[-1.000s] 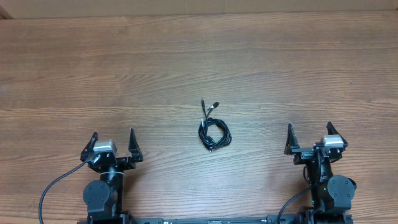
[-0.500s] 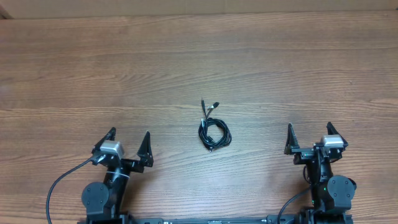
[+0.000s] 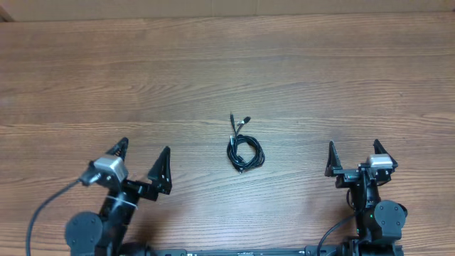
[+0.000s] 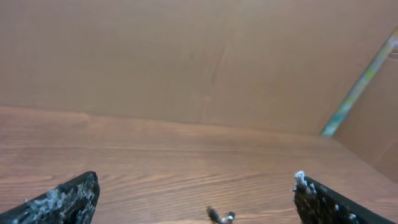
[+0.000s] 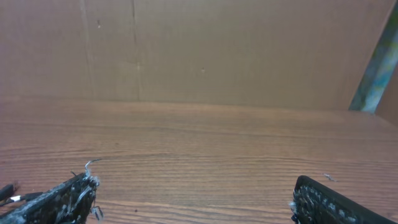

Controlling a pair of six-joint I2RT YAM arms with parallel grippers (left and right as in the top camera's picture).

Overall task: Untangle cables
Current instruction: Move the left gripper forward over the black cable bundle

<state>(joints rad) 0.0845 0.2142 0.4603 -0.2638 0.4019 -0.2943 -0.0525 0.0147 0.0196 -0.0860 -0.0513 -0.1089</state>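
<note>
- Overhead view: the cables (image 3: 244, 149) lie as one small coiled bundle on the wooden table (image 3: 227, 64), near its middle and between the two arms. Several short tails leave the coil on its far side and finish in small plug ends (image 3: 242, 120). How the cords cross inside the coil is too fine to make out.
- Left end effector (image 3: 144, 148): the jaws are spread wide with nothing between them. It sits to the left of the bundle and well apart from it, nearer the robot base, turned slightly toward the middle of the table.
- Right end effector (image 3: 354, 144): the jaws are likewise spread wide and hold nothing. It sits to the right of the bundle and well apart from it, pointing straight away from the base.
- Left wrist view: the two dark fingers (image 4: 68, 199) occupy the lower corners. Bare wood grain lies between them, and two silver-and-black plug tips show at the bottom edge, touching neither finger. A plain brown panel (image 4: 186, 56) rises behind the far edge of the table.
- Right wrist view: the fingers (image 5: 62, 202) frame only wood grain, with the same brown panel beyond.
</note>
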